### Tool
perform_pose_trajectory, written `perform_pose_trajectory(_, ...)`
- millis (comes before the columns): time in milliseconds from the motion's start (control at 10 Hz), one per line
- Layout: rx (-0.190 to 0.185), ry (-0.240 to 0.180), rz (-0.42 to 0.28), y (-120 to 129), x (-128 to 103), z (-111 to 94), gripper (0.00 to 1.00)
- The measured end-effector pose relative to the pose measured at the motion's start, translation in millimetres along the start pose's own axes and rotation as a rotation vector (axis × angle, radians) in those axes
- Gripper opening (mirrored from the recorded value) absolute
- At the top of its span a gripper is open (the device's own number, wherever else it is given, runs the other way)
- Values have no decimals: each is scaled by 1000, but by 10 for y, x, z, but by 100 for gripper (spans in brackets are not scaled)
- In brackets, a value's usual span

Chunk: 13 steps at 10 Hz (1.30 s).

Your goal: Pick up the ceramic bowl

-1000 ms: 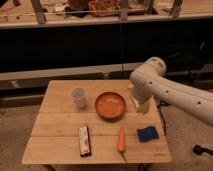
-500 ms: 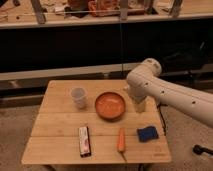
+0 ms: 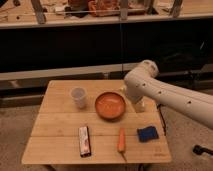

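The ceramic bowl (image 3: 110,105) is round, shallow and orange-red. It sits upright on the wooden table (image 3: 55,120), a little right of the middle. My white arm reaches in from the right and bends down over the table's right side. My gripper (image 3: 138,105) hangs just to the right of the bowl, close to its rim, well above the table's surface. It holds nothing that I can see.
A small translucent whitish cup (image 3: 78,97) stands left of the bowl. A dark snack bar (image 3: 84,141), an orange carrot (image 3: 121,140) and a blue sponge (image 3: 147,134) lie along the front. A dark shelf unit stands behind the table.
My arm has swung left, bringing the gripper closer to the bowl's right rim. The bowl and the other things have not moved.
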Motion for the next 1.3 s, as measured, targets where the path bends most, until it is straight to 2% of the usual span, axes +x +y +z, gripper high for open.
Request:
perform_pose_trajectory(500, 36, -30, -61, -81, -98, 182, 80)
perform_pose_trajectory(700, 57, -47, -94, -92, -142, 369, 80)
perform_pose_trajectory(1300, 88, -87, -167, -157, -198, 618, 80)
